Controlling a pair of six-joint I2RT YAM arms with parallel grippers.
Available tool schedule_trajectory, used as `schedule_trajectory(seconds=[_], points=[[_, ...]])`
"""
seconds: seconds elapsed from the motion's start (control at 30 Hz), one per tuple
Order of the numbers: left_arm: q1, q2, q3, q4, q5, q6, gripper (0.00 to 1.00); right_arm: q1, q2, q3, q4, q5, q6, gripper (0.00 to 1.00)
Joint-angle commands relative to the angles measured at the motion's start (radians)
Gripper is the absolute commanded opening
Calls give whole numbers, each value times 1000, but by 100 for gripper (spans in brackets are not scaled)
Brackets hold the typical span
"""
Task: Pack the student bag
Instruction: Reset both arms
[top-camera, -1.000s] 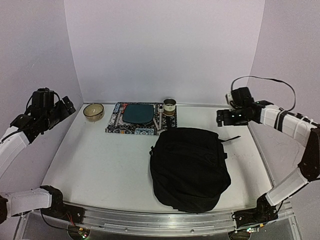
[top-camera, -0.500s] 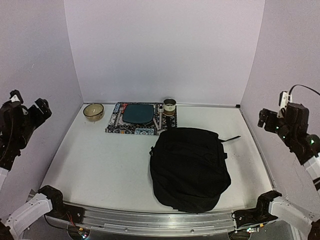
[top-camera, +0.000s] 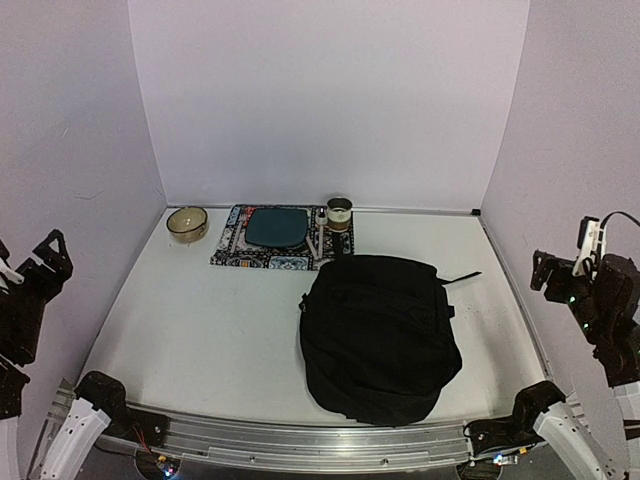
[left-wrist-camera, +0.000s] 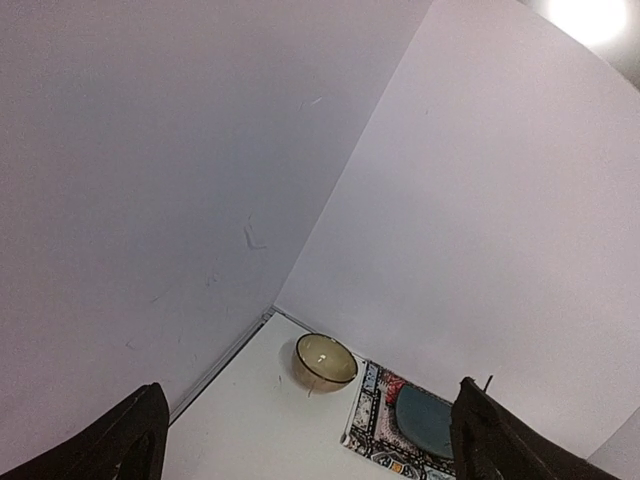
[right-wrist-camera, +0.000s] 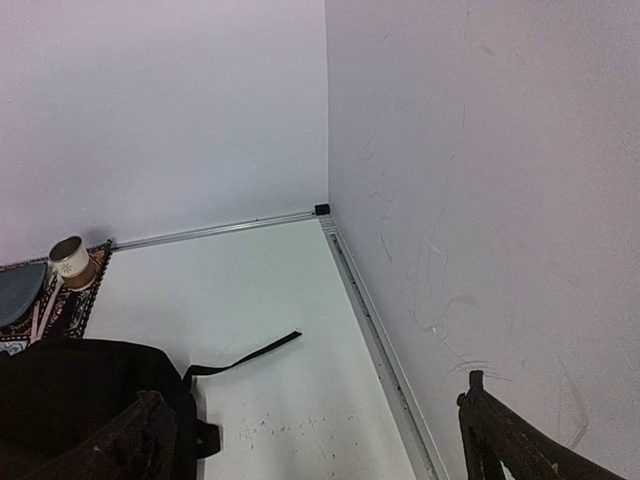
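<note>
The student bag (top-camera: 378, 335), a big black fabric backpack, lies flat on the white table right of centre, one thin strap (top-camera: 462, 277) trailing toward the back right. In the right wrist view its corner (right-wrist-camera: 60, 400) and that strap (right-wrist-camera: 245, 355) show at lower left. My left gripper (top-camera: 28, 255) hangs open by the left wall, far from the bag, nothing between its fingers (left-wrist-camera: 130, 440). My right gripper (top-camera: 565, 262) stands open near the right wall, off the table's right edge, with nothing in it (right-wrist-camera: 320, 435).
At the back stand a tan bowl (top-camera: 187, 222), a patterned mat (top-camera: 232, 248) with a dark teal pad (top-camera: 275, 226) on it, and a small cup (top-camera: 339, 213). Walls close in on both sides. A metal rail (top-camera: 320, 440) runs along the near edge.
Both arms have drawn back and outward from the table's far sides toward the near corners. Both grippers stayed open. The bag and the other items have not moved.
</note>
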Motion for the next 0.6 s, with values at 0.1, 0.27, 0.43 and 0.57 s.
schedule_trajectory(seconds=[0.1, 0.27, 0.43, 0.57], points=[[5, -27, -18, 0, -15, 3, 99, 1, -6, -14, 22, -36, -22, 98], [5, 27, -18, -1, -2, 18, 99, 2, 2, -13, 25, -34, -22, 98], [5, 71, -17, -2, 10, 32, 99, 2, 7, -13, 27, -29, -26, 98], [6, 87, -17, -1, 14, 36, 99, 2, 10, -15, 31, -31, -27, 98]])
